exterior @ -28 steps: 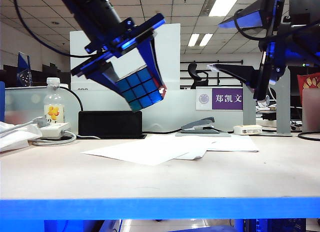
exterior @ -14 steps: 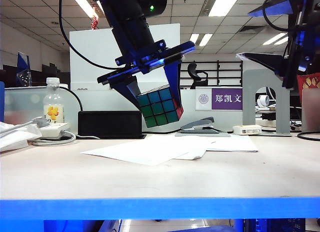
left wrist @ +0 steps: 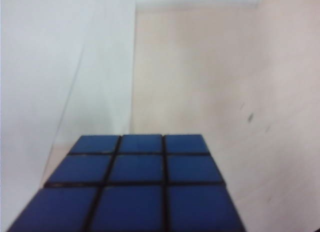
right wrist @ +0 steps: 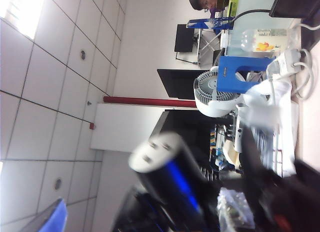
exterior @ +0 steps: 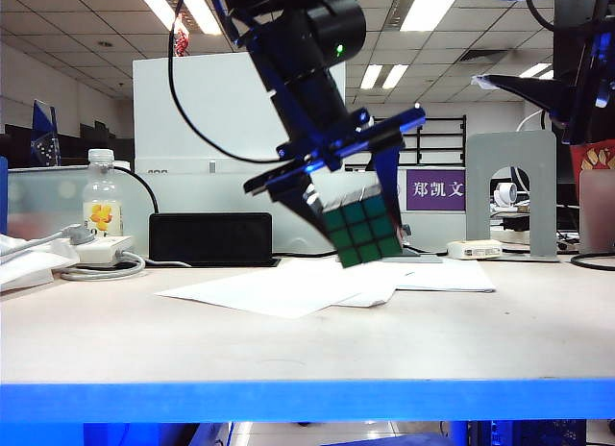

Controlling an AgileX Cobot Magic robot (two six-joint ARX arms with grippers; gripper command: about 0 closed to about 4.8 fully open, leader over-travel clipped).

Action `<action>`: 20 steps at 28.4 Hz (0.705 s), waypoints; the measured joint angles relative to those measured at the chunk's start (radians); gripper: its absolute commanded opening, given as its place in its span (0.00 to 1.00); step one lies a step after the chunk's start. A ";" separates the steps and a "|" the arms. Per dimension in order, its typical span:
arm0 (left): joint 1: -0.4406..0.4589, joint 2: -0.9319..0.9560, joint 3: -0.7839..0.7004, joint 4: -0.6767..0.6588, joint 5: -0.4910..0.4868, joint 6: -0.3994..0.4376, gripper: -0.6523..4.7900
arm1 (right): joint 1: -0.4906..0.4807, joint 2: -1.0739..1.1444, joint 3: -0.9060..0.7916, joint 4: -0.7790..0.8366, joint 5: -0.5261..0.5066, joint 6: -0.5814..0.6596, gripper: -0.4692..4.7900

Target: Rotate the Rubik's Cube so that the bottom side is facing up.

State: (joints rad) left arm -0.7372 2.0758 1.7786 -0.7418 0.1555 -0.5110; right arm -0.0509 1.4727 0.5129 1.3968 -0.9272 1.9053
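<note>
Rubik's Cube (exterior: 363,231) looked hard plastic: black frame, glossy green stickers in exterior view, smoother blue squares (left wrist: 141,184) with soft sheen in left wrist view. Left gripper (exterior: 357,208) at frame centre clamped cube; fingers looked blue, shiny, plastic or anodised metal, hard to tell. Right gripper (exterior: 538,86), upper right, dark matt body, blue-edged plate. Table (exterior: 288,345) pale matt laminate, blue glossy front edge. Paper sheets (exterior: 279,290) white, matt, flat. Bottle (exterior: 103,204) at left clear glossy plastic.
</note>
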 measured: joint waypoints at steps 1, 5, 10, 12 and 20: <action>0.000 0.018 0.042 -0.010 -0.003 0.002 0.11 | 0.000 0.000 0.000 0.000 -0.011 0.000 0.83; -0.004 0.134 0.188 -0.145 -0.019 0.030 0.11 | 0.000 -0.005 0.000 0.001 -0.016 0.000 0.83; -0.010 0.193 0.254 -0.282 -0.021 0.047 0.11 | 0.000 -0.005 0.000 0.000 -0.016 0.000 0.83; -0.011 0.192 0.278 -0.283 -0.021 0.044 0.11 | 0.000 -0.005 0.000 0.001 -0.016 0.000 0.83; -0.011 0.219 0.293 -0.315 -0.036 0.027 0.11 | 0.000 -0.011 0.000 0.000 -0.016 0.005 0.83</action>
State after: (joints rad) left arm -0.7479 2.2944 2.0720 -1.0565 0.1196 -0.4835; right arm -0.0513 1.4620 0.5129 1.3972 -0.9432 1.9106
